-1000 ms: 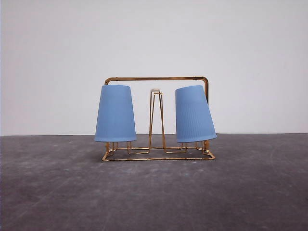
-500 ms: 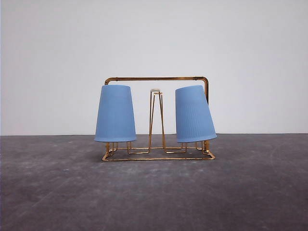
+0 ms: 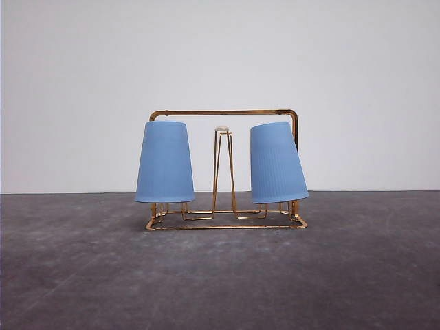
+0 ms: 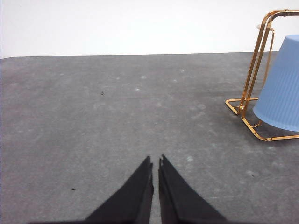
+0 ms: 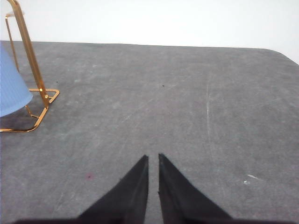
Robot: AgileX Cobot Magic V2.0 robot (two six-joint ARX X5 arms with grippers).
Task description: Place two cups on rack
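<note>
- The rack (image 3: 225,168) stands on the grey table (image 3: 220,275), its gold arched frame upright and its flat wire base resting on the surface.
- The left cup (image 3: 164,162) sits upside down over a peg at the left end of the rack, close to upright.
- The right cup (image 3: 277,163) sits upside down at the right end, tilted, its rim lower on the inner side.
- Between the two cups one narrow peg (image 3: 222,172) with a pale tip stands bare.
- My left gripper (image 4: 155,164) has its dark fingers pressed almost together and grips nothing; it hangs over bare table, apart from the rack.
- My right gripper (image 5: 153,161) is likewise nearly closed and empty, over bare table, away from the rack's end.
</note>
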